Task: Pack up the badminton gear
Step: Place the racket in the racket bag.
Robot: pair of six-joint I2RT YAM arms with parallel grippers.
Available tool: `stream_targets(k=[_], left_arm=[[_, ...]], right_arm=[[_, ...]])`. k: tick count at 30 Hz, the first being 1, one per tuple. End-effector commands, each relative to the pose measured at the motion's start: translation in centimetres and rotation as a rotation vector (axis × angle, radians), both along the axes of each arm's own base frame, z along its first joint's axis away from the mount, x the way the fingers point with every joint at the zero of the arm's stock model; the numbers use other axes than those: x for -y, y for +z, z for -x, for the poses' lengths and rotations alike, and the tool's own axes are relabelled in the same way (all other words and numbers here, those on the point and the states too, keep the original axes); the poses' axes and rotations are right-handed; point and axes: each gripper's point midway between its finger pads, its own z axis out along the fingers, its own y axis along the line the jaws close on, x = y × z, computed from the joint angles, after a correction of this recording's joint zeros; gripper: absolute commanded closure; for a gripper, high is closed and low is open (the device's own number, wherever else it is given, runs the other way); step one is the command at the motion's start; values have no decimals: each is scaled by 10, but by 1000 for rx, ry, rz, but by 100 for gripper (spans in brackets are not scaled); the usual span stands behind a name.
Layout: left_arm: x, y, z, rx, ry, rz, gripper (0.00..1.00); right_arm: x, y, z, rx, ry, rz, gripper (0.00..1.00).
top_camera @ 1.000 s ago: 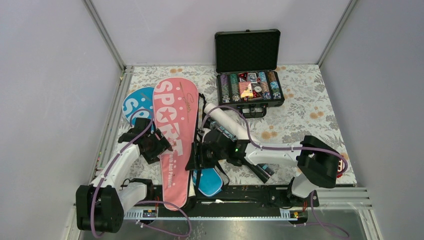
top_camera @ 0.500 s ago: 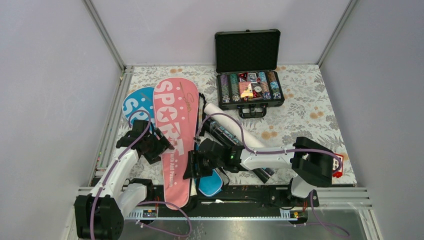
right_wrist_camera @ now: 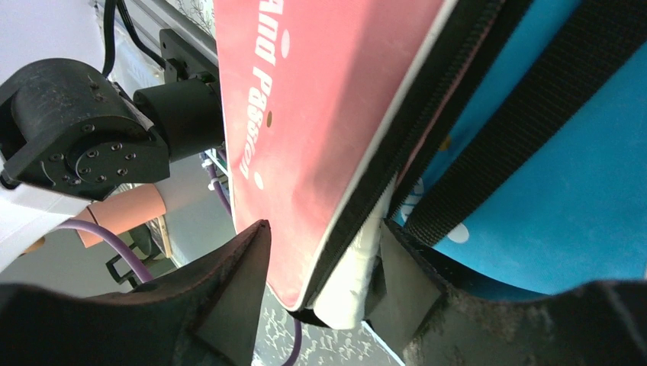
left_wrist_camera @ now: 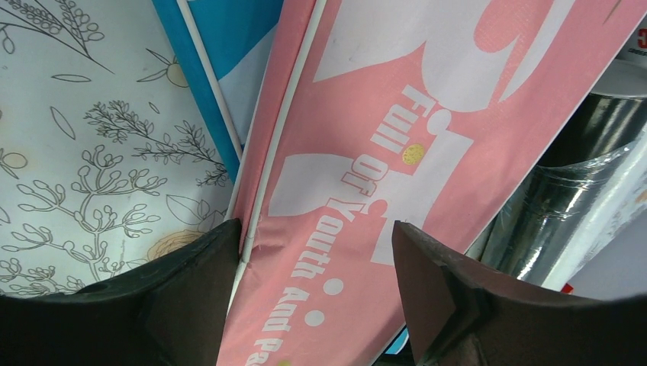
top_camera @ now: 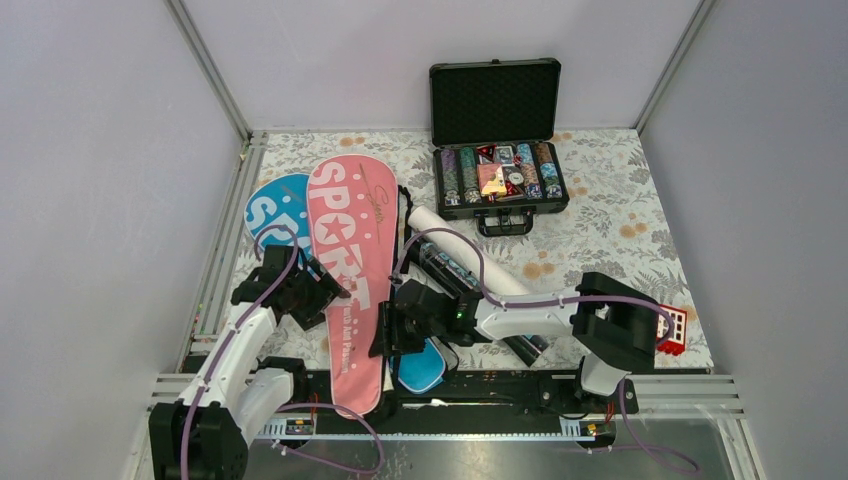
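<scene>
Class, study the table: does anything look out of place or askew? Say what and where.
Yes. The pink cover lies slanted, overlapping the blue cover at the left. An open case of poker chips at the far side and a red block at the right edge do not belong with badminton gear.

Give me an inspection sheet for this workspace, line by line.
Surface: floral cloth covers the table.
Job's things: pink cover lies over blue cover; white tube and dark tube beside them.
Clutter: open chip case at the back; red block at right.
Hands: left hand open over pink cover; right hand open around its near end.
Cables: purple cable along each arm.
Surroundings: plain walls.
</scene>
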Motion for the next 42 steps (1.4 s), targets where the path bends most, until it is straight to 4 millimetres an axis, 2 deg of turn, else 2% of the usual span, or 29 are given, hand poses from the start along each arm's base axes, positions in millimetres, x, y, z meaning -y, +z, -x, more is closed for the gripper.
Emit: stream_targets(k=[1, 6, 9, 13, 16, 20, 24, 25, 27, 28, 35, 42], left_arm=[[15, 13, -9, 59, 18, 107, 28], [16, 11, -7, 59, 36, 122, 29], [17, 11, -6, 60, 45, 127, 29], [8, 18, -11, 89, 64, 81, 29], [-8, 30, -19, 127, 83, -12, 29], [-28, 53, -32, 189, 108, -129, 28], [-39, 67, -38, 213, 98, -201, 23], [-38, 68, -39, 209, 80, -208, 19], [-38, 67, -38, 186, 36, -224, 3], [-37, 65, -38, 178, 7, -228, 2], [-33, 64, -39, 169, -62, -230, 1], [-32, 66, -42, 193, -79, -229, 1]], right_arm=[[-36, 31, -7, 20, -20, -167, 46], [-48, 33, -13, 38, -39, -246, 56], [-43, 29, -14, 47, -49, -238, 57], [-13, 15, -19, 91, -70, -75, 41], [7, 20, -27, 153, -88, -20, 34], [29, 20, -60, 271, -154, 46, 30], [45, 7, -102, 301, -229, 94, 30], [44, 7, -111, 298, -241, 84, 30], [46, 8, -130, 317, -276, 82, 30], [44, 11, -139, 333, -291, 78, 30], [27, 14, -189, 362, -350, 87, 30], [10, 10, -208, 341, -373, 88, 33]])
